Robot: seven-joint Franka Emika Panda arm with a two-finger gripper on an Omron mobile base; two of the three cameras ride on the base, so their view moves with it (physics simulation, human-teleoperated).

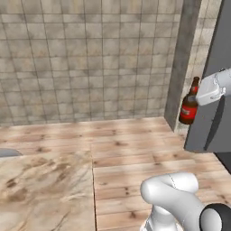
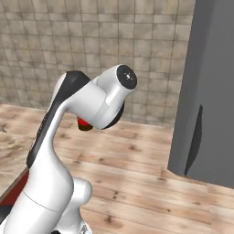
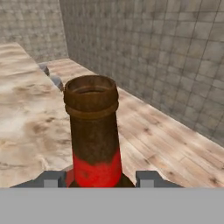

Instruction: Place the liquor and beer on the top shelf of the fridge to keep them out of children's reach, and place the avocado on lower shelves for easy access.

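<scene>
My gripper (image 3: 101, 179) is shut on the beer (image 3: 94, 131), a slim dark-brown bottle with a red label. In the hand view its open mouth and long neck rise between my two fingertips (image 3: 52, 179). In the left base view the beer (image 1: 189, 103) hangs upright in the air at the right, next to the white hand, with my gripper (image 1: 196, 97) on it. A red bit of the beer (image 2: 83, 123) peeks out behind the arm in the right base view. A tall dark-grey panel (image 1: 212, 117), perhaps the fridge's door, stands just right of the bottle. The liquor, avocado and shelves are out of view.
A tiled wall (image 1: 90, 58) runs behind, with a grey tiled pillar (image 1: 180, 63) beside the bottle. Wooden planks (image 1: 135, 149) lie below, and a marbled counter (image 1: 45, 189) sits at the lower left. The grey panel (image 2: 205, 91) fills the right side of the right base view.
</scene>
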